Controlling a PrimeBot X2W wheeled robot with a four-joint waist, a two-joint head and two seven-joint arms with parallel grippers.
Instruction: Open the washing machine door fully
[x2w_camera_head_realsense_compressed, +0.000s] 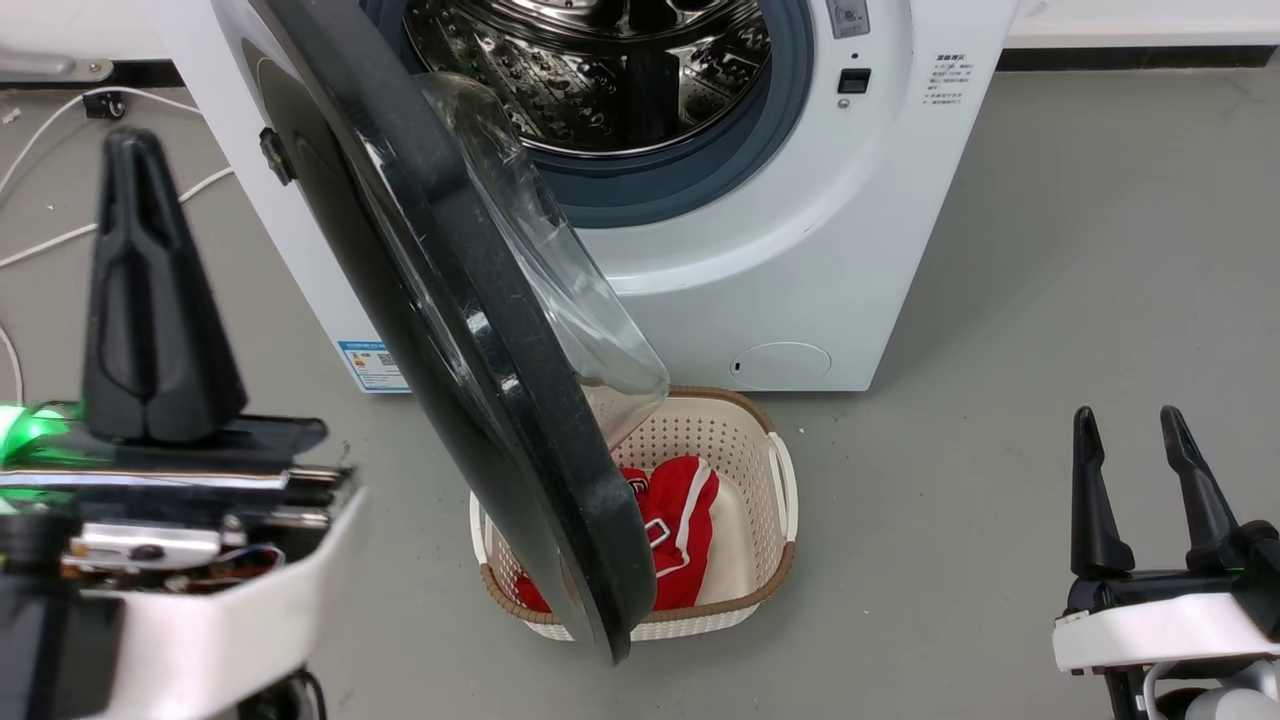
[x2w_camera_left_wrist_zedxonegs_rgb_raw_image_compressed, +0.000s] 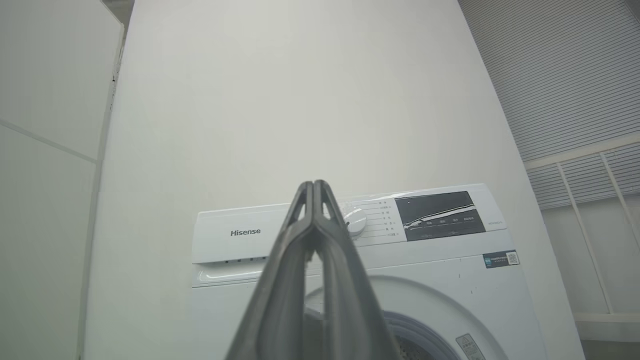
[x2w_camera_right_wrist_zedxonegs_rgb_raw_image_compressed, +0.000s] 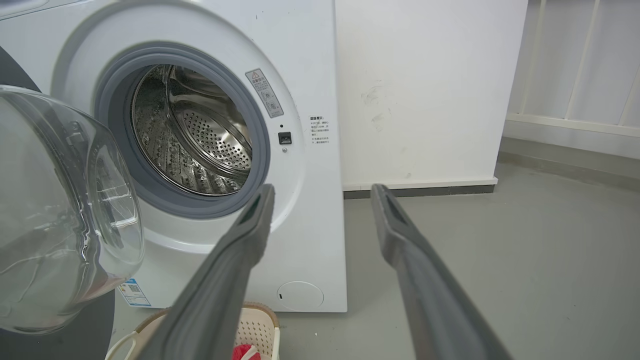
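The white washing machine stands at the top of the head view, its steel drum exposed. Its glossy black door with the clear glass bowl hangs swung out toward me, edge-on, over the basket. My left gripper is raised at the left, fingers pressed together, apart from the door and holding nothing. In the left wrist view the shut left gripper points at the washing machine's control panel. My right gripper rests open at the lower right. In the right wrist view the door's glass bowl sits left of the right gripper.
A cream perforated laundry basket with a red garment sits on the grey floor under the door's lower edge. White cables lie at the far left. A white wall rises beside the machine.
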